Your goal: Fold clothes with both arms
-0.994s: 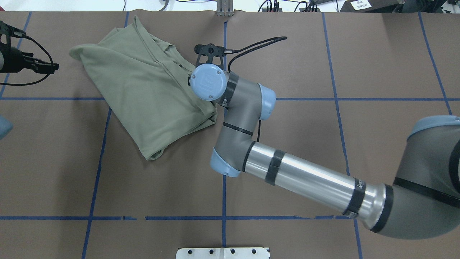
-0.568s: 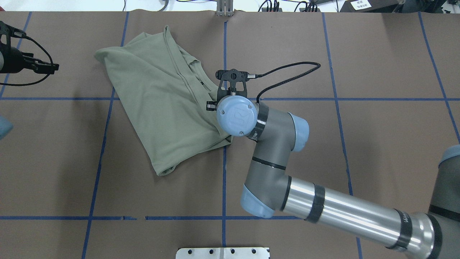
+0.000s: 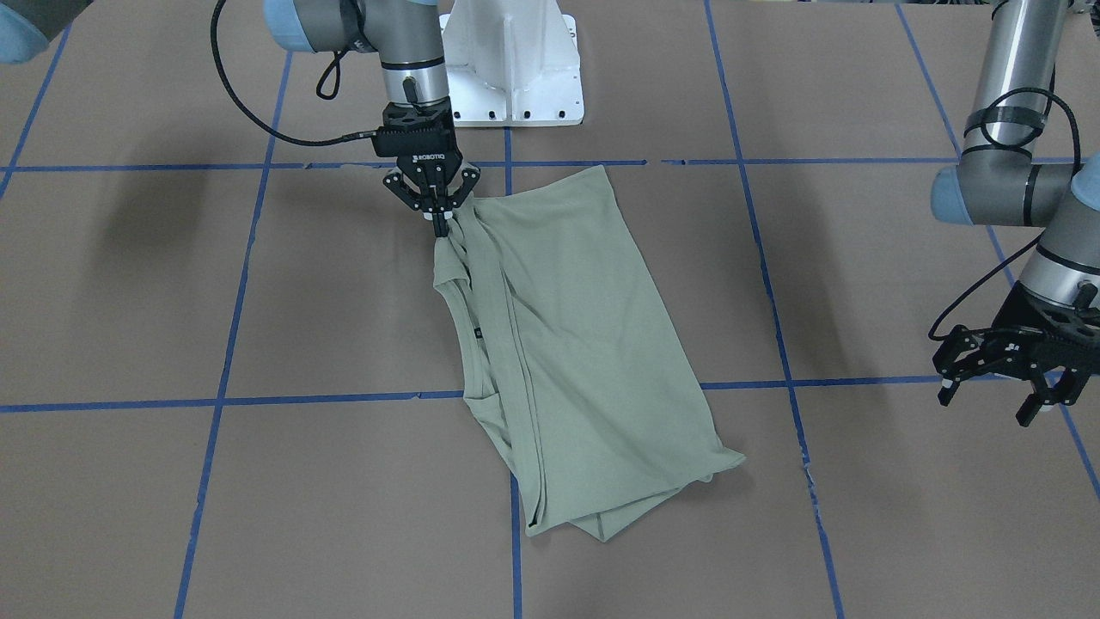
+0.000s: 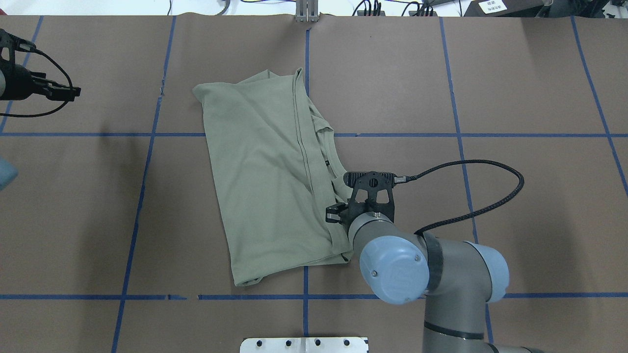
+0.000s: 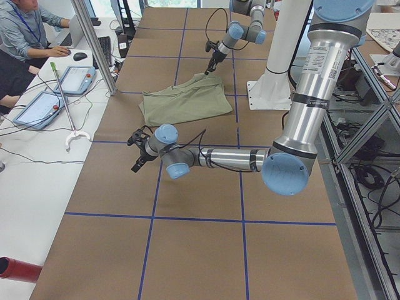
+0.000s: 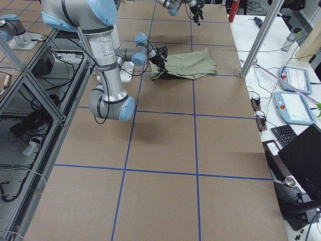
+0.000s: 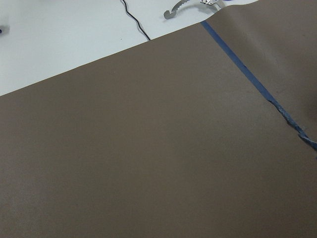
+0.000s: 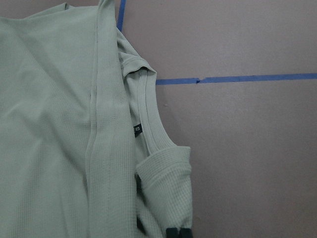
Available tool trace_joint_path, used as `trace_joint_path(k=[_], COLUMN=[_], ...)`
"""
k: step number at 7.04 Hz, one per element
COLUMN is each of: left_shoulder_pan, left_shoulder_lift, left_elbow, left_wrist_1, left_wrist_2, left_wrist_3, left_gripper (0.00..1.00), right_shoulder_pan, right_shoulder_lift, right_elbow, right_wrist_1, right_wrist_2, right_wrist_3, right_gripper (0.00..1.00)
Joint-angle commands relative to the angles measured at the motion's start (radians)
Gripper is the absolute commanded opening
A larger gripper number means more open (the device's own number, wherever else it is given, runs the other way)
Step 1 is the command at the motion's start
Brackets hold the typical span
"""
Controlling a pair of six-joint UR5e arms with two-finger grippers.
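One brown table [image 3: 129, 301] gridded in blue tape carries the folded sage-green shirt [image 3: 584, 344] at its middle, right gripper [image 3: 440, 225] pinched onto a bunched edge near the neckline, left gripper [image 3: 997, 401] spread wide, well apart, small dark label [image 3: 478, 332] showing.

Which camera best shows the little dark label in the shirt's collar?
The right wrist-mounted view: there the label is close up and clearly outlined. Overhead and front-facing views show only a dark speck; side views are too distant; the left wrist view misses it.
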Motion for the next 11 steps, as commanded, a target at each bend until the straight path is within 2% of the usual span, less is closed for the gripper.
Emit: trace_joint_path(k=[1, 3, 4, 5, 6, 7, 8, 9, 10, 11], left_shoulder_pan=[0.002, 0.002, 0.002, 0.002, 0.002, 0.002, 0.002, 0.002, 0.002, 0.002], left_shoulder_lift=[0.0, -0.002, -0.002, -0.002, -0.002, -0.002, -0.002, -0.002, -0.002, -0.002], left_elbow=[0.0, 0.0, 0.0, 0.0, -0.001, -0.001, -0.001, -0.001, -0.001, -0.003], left_wrist_1=[0.0, 0.0, 0.0, 0.0, 0.0, 0.0, 0.0, 0.0, 0.0, 0.0], left_wrist_2=[0.0, 0.0, 0.0, 0.0, -0.002, -0.002, -0.002, -0.002, -0.002, -0.003], left_wrist_3=[-0.001, -0.001, -0.001, -0.001, -0.001, -0.001, -0.001, -0.001, -0.001, -0.001], left_gripper=[1.0, 1.0, 1.0, 1.0, 1.0, 1.0, 1.0, 1.0, 1.0, 1.0], right_shoulder_pan=[-0.09, -0.139, -0.146, -0.147, -0.147, -0.09, -0.005, 0.058, 0.072, 0.074], right_shoulder_lift=[-0.044, -0.045, -0.056, -0.056, -0.041, -0.018, 0.036, 0.12, 0.218, 0.272], right_elbow=[0.029, 0.032, 0.032, 0.031, 0.035, 0.032, 0.026, -0.009, -0.097, -0.191], right_wrist_1=[-0.008, -0.008, -0.008, -0.006, -0.008, -0.009, -0.02, -0.099, -0.165, -0.182], right_wrist_2=[-0.085, -0.132, -0.136, -0.142, -0.133, -0.076, 0.038, 0.117, 0.145, 0.169], right_wrist_3=[0.068, 0.107, 0.108, 0.108, 0.089, 0.019, -0.075, -0.127, -0.163, -0.214], right_gripper=[0.0, 0.0, 0.08, 0.99, 1.0, 1.0, 1.0, 1.0, 1.0, 1.0])
